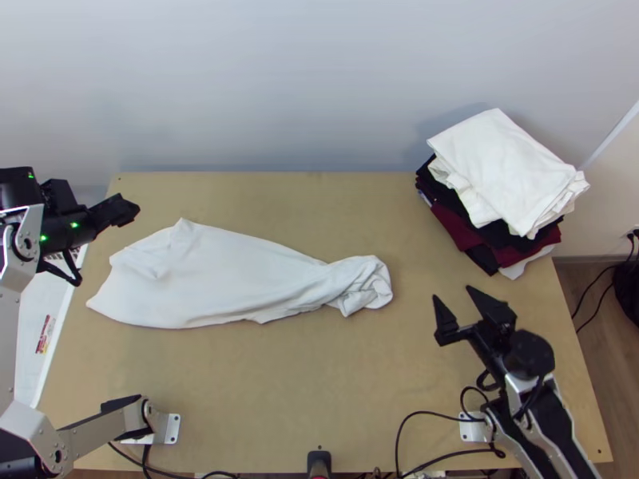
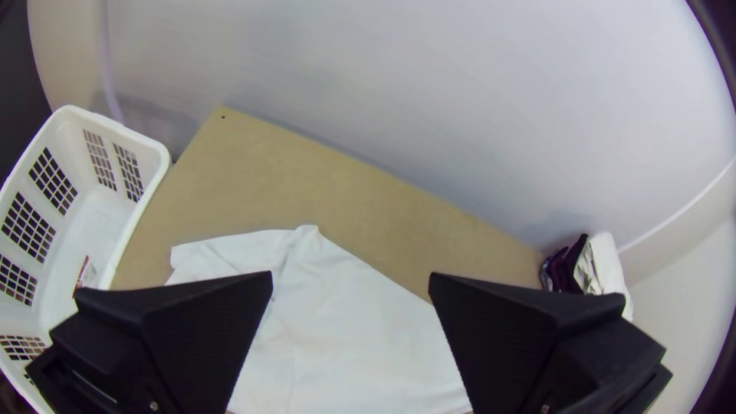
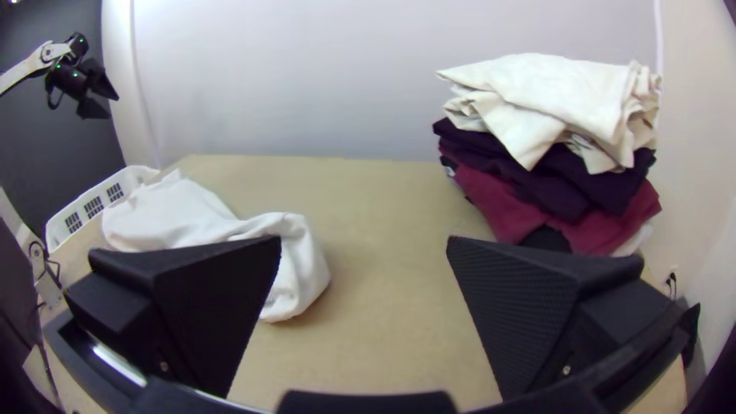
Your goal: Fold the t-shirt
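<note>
My left gripper [image 1: 120, 211]: fingers apart, empty, raised near the surface's [image 1: 263, 399] far left corner. My right gripper [image 1: 454, 297]: also open, nothing held, short of the pile. White shirt [image 1: 224, 275] lies between them, touching neither; broad and loosely spread at left, narrowing to a twisted, bunched right end. Farther out: basket [image 2: 159, 153] beside the left edge; folded clothes [image 1: 503, 168] piled at far right, white on top.

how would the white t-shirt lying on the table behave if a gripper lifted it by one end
The white t-shirt would probably hang limp, as its loose folds and wavy edges suggest soft, thin cloth. The twisted, bunched end nearer the folded stack may come up as a lump or partly unroll.
</note>
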Robot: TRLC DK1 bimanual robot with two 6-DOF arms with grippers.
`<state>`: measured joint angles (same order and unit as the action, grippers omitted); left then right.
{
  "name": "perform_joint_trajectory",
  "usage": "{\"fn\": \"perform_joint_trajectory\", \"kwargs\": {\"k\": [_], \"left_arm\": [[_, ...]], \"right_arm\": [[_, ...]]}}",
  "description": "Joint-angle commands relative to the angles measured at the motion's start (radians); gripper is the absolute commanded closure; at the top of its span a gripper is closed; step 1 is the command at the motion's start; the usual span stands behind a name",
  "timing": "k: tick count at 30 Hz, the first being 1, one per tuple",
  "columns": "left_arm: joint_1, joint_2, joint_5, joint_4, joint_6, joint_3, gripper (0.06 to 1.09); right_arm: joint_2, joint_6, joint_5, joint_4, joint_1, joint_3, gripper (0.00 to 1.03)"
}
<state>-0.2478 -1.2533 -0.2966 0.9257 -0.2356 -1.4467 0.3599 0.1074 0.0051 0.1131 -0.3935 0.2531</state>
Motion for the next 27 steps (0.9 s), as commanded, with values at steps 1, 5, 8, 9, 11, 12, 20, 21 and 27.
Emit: {"fn": "perform_joint_trajectory", "kwargs": {"k": [1, 5, 8, 9, 11, 12, 20, 21, 27], "left_arm": [[0.001, 0.023, -0.012, -0.014, -0.019, 0.023, 0.10], [0.002, 0.026, -0.013, -0.018, -0.025, 0.034, 0.10], [0.001, 0.032, -0.015, -0.022, -0.025, 0.046, 0.10], [0.001, 0.035, -0.015, -0.028, -0.025, 0.054, 0.10], [-0.001, 0.046, -0.015, -0.037, -0.025, 0.068, 0.10], [-0.002, 0.049, -0.015, -0.039, -0.025, 0.074, 0.10], [-0.033, 0.066, -0.024, -0.045, -0.019, 0.103, 0.10], [-0.038, 0.068, -0.024, -0.045, -0.016, 0.105, 0.10], [-0.068, 0.072, -0.030, -0.045, -0.002, 0.112, 0.10]], "right_arm": [[0.114, -0.066, -0.011, -0.013, -0.074, 0.077, 0.05], [0.264, -0.117, -0.016, -0.003, -0.176, 0.143, 0.05], [0.375, -0.141, -0.016, 0.003, -0.252, 0.178, 0.05], [0.402, -0.147, -0.016, -0.009, -0.274, 0.181, 0.05], [0.464, -0.166, -0.016, -0.047, -0.303, 0.183, 0.05], [0.501, -0.173, -0.016, -0.070, -0.317, 0.184, 0.05], [0.748, -0.178, -0.016, -0.291, -0.312, 0.213, 0.41], [0.766, -0.178, -0.016, -0.316, -0.306, 0.215, 0.43], [0.883, -0.186, -0.016, -0.382, -0.291, 0.245, 0.47]]}}
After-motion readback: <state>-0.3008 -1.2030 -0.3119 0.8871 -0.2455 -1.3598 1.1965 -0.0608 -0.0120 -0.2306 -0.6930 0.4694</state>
